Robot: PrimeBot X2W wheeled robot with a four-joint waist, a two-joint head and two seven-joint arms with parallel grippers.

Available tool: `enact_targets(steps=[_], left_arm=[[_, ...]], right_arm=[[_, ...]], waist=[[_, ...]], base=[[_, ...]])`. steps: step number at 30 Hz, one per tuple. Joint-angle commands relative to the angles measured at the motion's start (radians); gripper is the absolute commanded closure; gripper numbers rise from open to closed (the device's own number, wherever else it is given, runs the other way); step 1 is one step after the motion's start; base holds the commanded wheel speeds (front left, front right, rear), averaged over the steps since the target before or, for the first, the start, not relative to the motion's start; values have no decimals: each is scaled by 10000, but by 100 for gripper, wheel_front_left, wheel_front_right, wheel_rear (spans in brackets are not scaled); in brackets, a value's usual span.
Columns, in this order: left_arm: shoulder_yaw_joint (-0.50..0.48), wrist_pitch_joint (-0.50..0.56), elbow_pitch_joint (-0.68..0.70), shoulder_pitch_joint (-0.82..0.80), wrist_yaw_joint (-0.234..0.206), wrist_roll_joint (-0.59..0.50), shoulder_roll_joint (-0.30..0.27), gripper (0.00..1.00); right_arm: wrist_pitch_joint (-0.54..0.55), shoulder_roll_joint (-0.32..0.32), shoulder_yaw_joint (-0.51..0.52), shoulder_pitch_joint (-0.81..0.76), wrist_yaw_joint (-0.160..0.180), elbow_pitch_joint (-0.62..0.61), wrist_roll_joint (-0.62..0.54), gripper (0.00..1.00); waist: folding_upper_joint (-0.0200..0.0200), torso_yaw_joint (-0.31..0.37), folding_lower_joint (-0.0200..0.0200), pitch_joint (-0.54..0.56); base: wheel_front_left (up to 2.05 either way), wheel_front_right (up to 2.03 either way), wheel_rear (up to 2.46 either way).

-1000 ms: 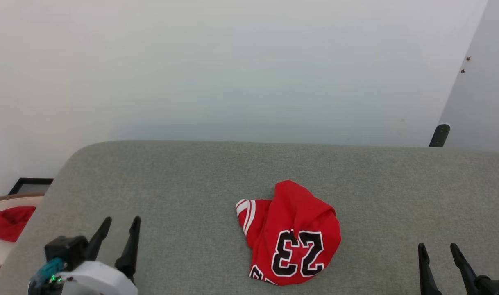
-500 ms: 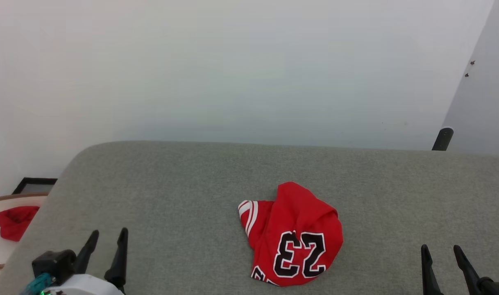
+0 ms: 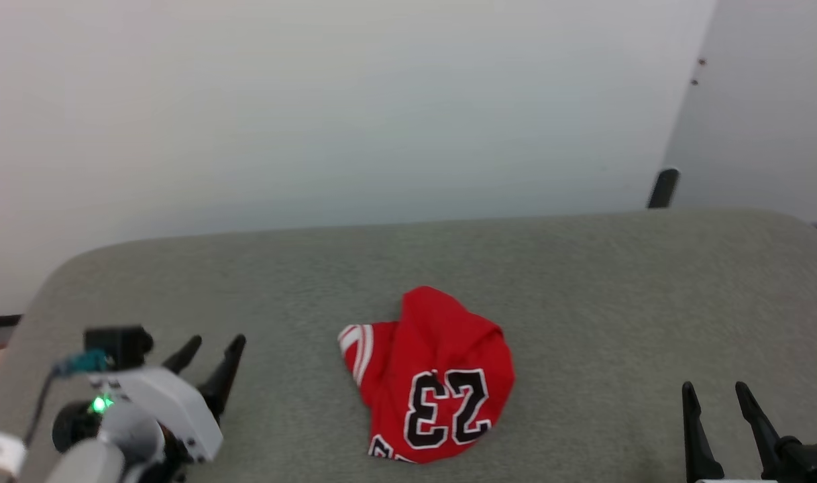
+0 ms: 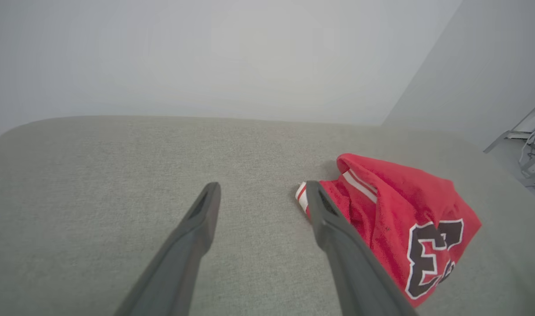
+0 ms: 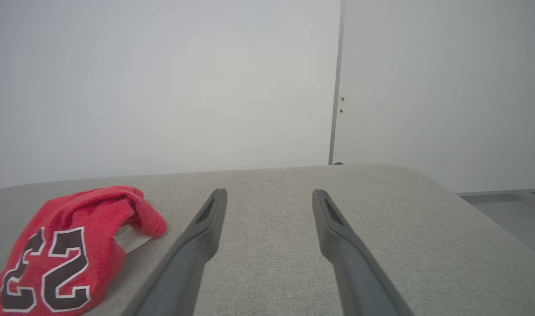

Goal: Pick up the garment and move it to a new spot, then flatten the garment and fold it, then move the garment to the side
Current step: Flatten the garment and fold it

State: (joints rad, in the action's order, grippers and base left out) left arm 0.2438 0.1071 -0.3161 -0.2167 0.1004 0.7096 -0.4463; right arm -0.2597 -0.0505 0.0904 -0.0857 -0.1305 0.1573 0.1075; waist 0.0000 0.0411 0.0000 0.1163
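Grey woven fabric covers the wide, round-cornered table [image 3: 583, 282] before us, and the garment [image 3: 435, 376], a red jersey numbered 23, lies crumpled in a heap near its middle; we judge nothing is done yet, with lifting, moving, flattening, folding and setting aside all left. Our left gripper [image 3: 215, 343] hovers near the heap's left, angled towards it, fingers [image 4: 197, 228] apart and empty, while our right gripper [image 3: 714, 389] hangs well off to the right, fingers likewise apart.

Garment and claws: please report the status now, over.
Left claw open, empty. Right claw open, empty. Garment crumpled on grey cushion between them, untouched. Nothing seen in the way.
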Motion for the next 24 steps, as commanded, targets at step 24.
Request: enact_targets(steps=[24], left_arm=[[601,6270,-910,-2975,-476,1167,-1820,0]], right_arm=[[-70,12,-780,1197,-5,-144,1216,0]], waist=[[0,3595,0,-2997]], base=[[0,0,0]])
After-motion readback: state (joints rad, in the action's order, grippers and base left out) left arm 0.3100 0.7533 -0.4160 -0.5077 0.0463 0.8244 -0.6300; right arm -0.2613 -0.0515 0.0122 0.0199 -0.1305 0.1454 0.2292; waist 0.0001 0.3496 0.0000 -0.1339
